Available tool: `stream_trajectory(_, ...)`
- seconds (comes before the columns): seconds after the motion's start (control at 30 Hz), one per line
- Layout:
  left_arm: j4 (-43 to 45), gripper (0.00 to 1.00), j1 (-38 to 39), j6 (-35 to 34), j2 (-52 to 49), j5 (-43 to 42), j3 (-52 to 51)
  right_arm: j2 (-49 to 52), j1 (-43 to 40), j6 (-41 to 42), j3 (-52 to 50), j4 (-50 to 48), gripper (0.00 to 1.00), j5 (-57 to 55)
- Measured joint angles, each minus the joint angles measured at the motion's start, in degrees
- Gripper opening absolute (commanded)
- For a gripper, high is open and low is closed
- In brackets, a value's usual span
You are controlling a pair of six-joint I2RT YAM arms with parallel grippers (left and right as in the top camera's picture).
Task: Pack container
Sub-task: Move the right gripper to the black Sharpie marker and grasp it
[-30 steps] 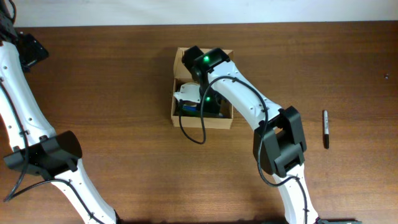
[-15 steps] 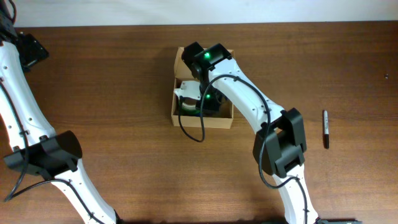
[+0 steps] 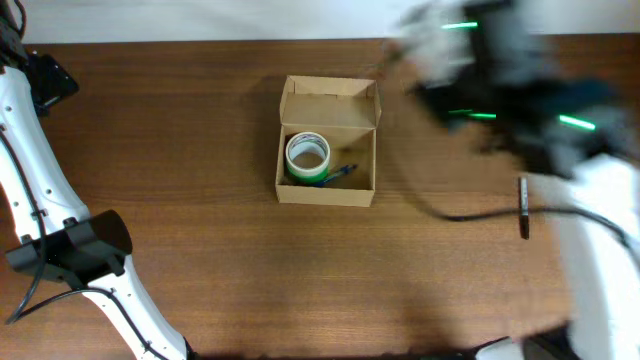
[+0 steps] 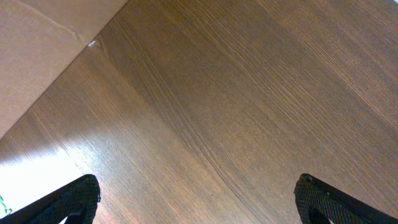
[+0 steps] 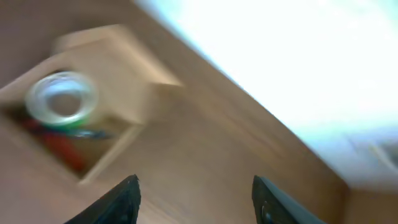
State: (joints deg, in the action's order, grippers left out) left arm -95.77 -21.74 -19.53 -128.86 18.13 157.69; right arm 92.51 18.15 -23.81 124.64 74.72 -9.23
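Brown wood table (image 3: 200,120) leaves bare room all round both tools. The left gripper (image 4: 198,199) hangs wide open and empty over it. The right arm (image 3: 500,80) is a blur; the right gripper (image 5: 198,200) is part open, holding nothing. The box (image 3: 325,195) sits ahead and left of it, flap (image 3: 330,100) up, tape roll (image 3: 307,153) inside. A low approach could clip wall or flap and shove the box. The marker (image 3: 523,208), far below the arm, might get knocked.

Robotics lab bench, dark brown wood-grain tabletop (image 3: 200,120) against a plain white wall (image 3: 200,18), white-and-black jointed robot arm at left (image 3: 28,160), second blurred arm at right (image 3: 600,230).
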Motion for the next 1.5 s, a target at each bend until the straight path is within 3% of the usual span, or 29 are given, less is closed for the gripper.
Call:
stream_trajectory(0.1,0.0,1.0,0.0,0.0,0.0,0.0,0.0,-5.0,-12.3,4.3,-2.9,0.1,0.61,0.4)
stream_trajectory(0.27,0.0,1.0,0.0,0.0,0.0,0.0,0.0,-4.7,-26.9,6.9,-14.2,-4.6,0.61,6.1)
stream_trajectory(0.53,0.0,1.0,0.0,0.0,0.0,0.0,0.0,2.5,-38.3,7.2,-41.2,-20.4,0.61,9.4)
stream_trajectory(0.67,0.0,1.0,0.0,0.0,0.0,0.0,0.0,5.2,-40.7,7.3,-46.0,-22.6,0.62,9.6)
stream_trajectory(1.07,0.0,1.0,0.0,0.0,0.0,0.0,0.0,19.2,-41.7,9.3,-46.1,-24.3,0.62,10.2)
stream_trajectory(1.5,0.0,1.0,0.0,0.0,0.0,0.0,0.0,21.6,-41.7,11.6,-46.1,-25.4,0.62,6.4)
